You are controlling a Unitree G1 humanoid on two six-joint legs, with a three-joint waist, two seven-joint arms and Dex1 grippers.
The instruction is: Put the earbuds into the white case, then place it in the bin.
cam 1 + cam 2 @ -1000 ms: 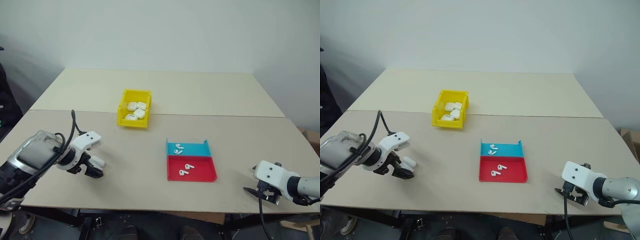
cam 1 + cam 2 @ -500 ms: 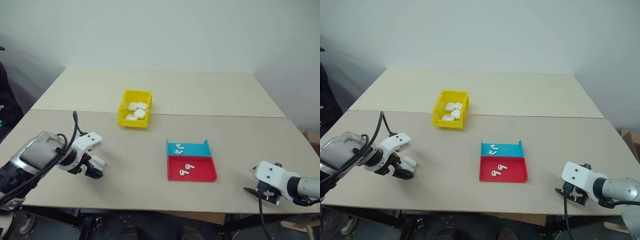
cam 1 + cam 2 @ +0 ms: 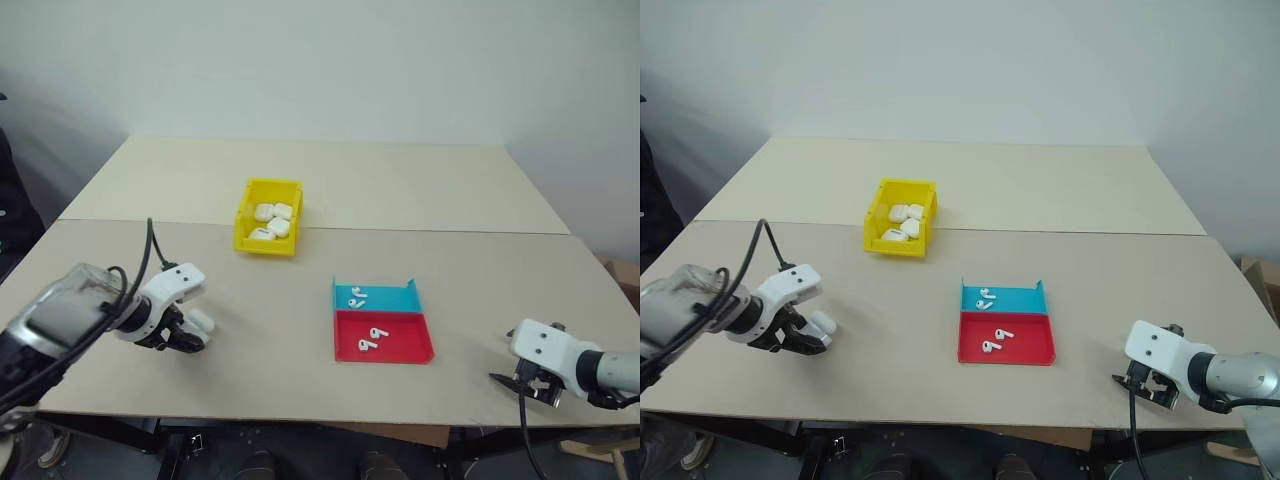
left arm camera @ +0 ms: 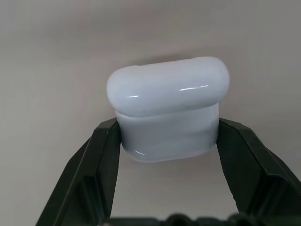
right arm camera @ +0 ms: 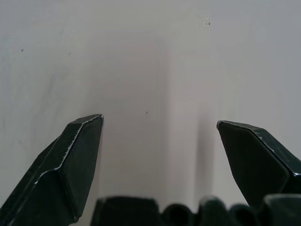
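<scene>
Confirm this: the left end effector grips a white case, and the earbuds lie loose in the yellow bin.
Wrong on the earbuds: in the left eye view they lie in the blue tray and the red tray, while the yellow bin holds white cases. The left end effector does grip a white case.

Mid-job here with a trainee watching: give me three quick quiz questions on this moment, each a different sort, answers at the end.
1. True or false: the left gripper is shut on the small white glossy case.
2. Which shallow tray lies nearer the small yellow plastic bin: A, the blue tray, or B, the red tray?
3. Fill in: the right gripper stands ____ over the bare tan table.

Key: 1 true, both black fingers press its sides. 2 A. 3 open.
</scene>
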